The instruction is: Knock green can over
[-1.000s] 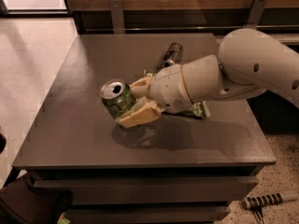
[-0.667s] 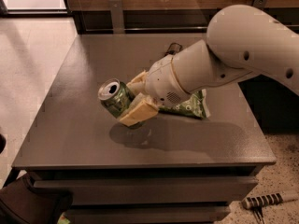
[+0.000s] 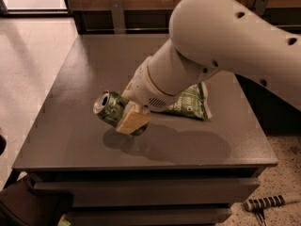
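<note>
The green can (image 3: 109, 108) is tilted far over to the left near the middle of the grey table (image 3: 66, 140), its silver top facing left and up. My gripper (image 3: 126, 106) is around the can's body. One tan finger (image 3: 132, 119) lies across its front and the other shows behind it. The fingers are closed on the can. My large white arm reaches in from the upper right and hides the table behind it.
A flat green-and-white snack bag (image 3: 190, 102) lies just right of the gripper, partly under the arm. The slim dark can is hidden. A wooden wall with metal brackets (image 3: 117, 13) runs behind the table. A striped tool (image 3: 268, 202) lies on the floor at bottom right.
My arm has swung forward and up over the table, hiding the slim dark can. The green can has tipped further to the left between the fingers.
</note>
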`<state>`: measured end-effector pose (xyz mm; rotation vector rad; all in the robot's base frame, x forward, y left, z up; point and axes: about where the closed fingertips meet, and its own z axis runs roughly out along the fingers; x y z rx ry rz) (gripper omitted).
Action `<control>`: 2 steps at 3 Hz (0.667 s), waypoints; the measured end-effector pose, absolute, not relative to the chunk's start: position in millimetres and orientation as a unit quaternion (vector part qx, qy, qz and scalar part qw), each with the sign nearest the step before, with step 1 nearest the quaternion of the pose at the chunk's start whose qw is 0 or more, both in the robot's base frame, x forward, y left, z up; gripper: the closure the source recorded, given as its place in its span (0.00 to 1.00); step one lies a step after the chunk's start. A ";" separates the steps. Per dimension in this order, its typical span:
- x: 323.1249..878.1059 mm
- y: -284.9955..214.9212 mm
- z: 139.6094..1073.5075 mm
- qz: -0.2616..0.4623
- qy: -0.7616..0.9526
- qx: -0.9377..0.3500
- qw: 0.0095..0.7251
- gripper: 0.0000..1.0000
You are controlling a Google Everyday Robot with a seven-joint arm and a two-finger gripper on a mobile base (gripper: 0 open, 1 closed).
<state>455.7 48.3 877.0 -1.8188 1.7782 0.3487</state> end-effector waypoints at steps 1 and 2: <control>453.8 49.6 869.3 0.076 0.681 -0.687 0.242 1.00; 458.8 52.7 857.5 0.041 0.688 -0.694 0.208 1.00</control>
